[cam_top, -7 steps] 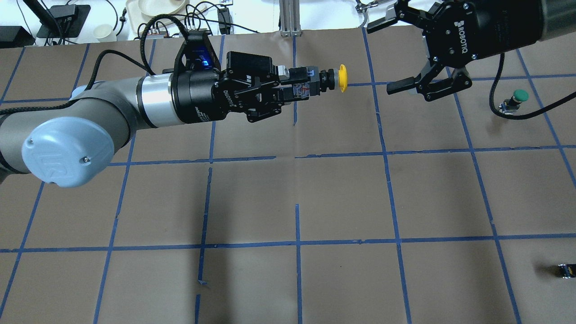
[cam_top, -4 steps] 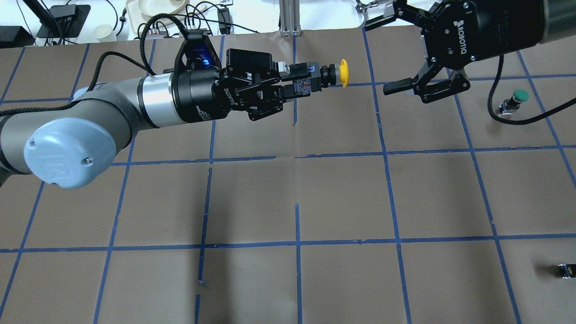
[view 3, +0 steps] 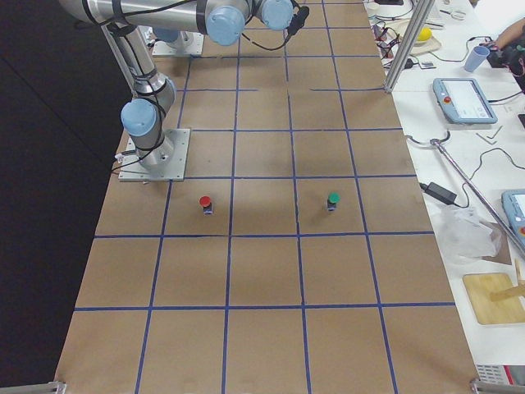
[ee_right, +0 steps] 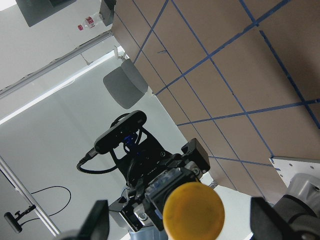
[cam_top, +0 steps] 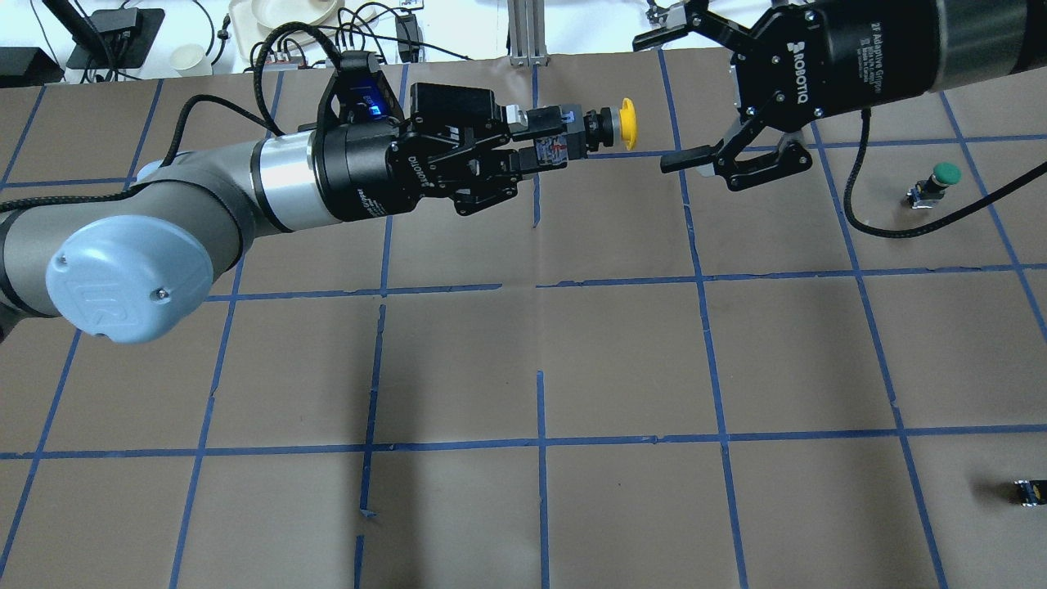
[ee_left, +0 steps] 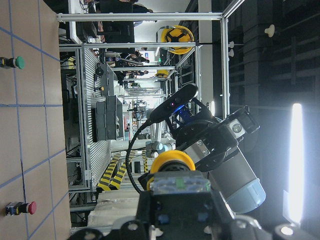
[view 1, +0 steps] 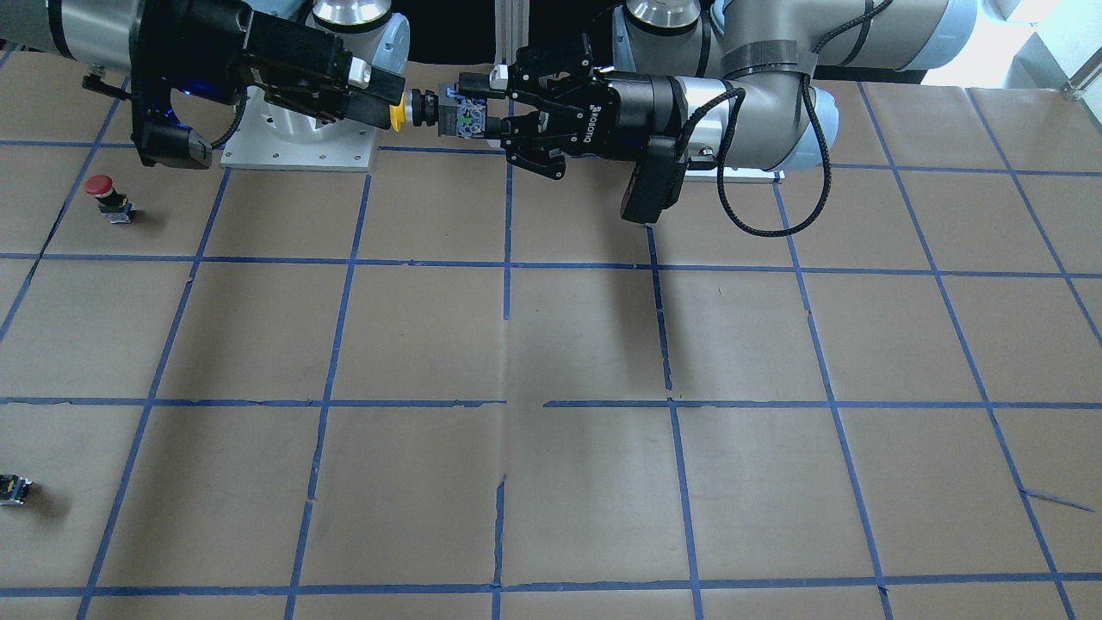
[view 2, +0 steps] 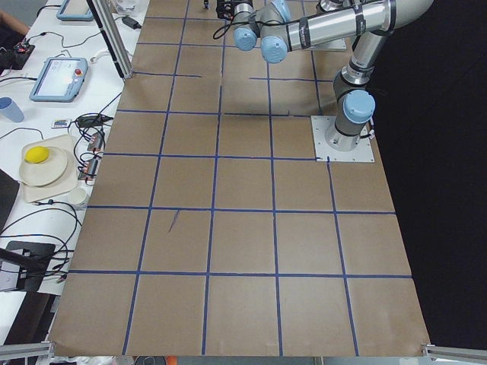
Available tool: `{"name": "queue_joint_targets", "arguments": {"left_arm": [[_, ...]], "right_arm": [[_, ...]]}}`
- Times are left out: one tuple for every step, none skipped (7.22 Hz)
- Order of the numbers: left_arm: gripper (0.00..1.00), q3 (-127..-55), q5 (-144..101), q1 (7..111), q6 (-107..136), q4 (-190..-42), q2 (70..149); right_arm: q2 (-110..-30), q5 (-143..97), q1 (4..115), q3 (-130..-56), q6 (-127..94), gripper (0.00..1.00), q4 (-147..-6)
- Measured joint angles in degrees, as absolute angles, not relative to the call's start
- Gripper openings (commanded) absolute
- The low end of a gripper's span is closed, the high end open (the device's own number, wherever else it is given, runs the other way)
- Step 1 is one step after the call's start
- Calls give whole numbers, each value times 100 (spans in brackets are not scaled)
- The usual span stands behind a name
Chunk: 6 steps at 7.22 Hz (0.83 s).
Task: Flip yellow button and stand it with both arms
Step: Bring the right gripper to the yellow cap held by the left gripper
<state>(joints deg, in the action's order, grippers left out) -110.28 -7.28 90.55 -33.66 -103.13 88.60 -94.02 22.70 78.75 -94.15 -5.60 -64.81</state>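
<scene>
The yellow button (cam_top: 627,123) is held in the air, lying sideways, with its cap pointing at my right gripper. My left gripper (cam_top: 556,141) is shut on its black-and-grey body, which also shows in the front view (view 1: 461,116). My right gripper (cam_top: 654,100) is open, and its spread jaws face the cap from close by without touching it. In the right wrist view the yellow cap (ee_right: 194,210) sits centred between the two fingers (ee_right: 97,222). In the left wrist view the cap (ee_left: 172,159) stands just ahead of the switch body.
A green-capped button (cam_top: 941,178) stands at the far right of the table. A red-capped button (view 1: 103,191) stands nearer the robot base. Brown paper with a blue tape grid covers the table (cam_top: 540,343).
My right gripper has moved left toward the yellow cap, still open. My left gripper has shifted slightly up and right with the button.
</scene>
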Motion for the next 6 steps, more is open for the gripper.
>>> {"name": "queue_joint_targets", "arguments": {"left_arm": [[7,-11020,-746,9086,-3366,-10311,8861],[7,-11019,-752,9101,-3366,-10310,8862],[7,-11017,-755,9109,-3366,-10310,8861],[7,-11014,-759,9110,-3366,-10309,8862],[36,-11012,-757,9113,-3366,-10309,8863],[99,-11007,-749,9114,-3368,-10304,8876]], "right_arm": [[-9360,2256,7935,-9415,-563,61,-6540],[-9345,2252,7959,-9412,-561,49,-6567],[-9348,2257,7967,-9410,-559,45,-6575],[-9353,2274,7969,-9412,-556,36,-6577],[-9354,2290,7970,-9414,-555,34,-6578],[-9356,2304,7970,-9414,-556,33,-6578]]}}
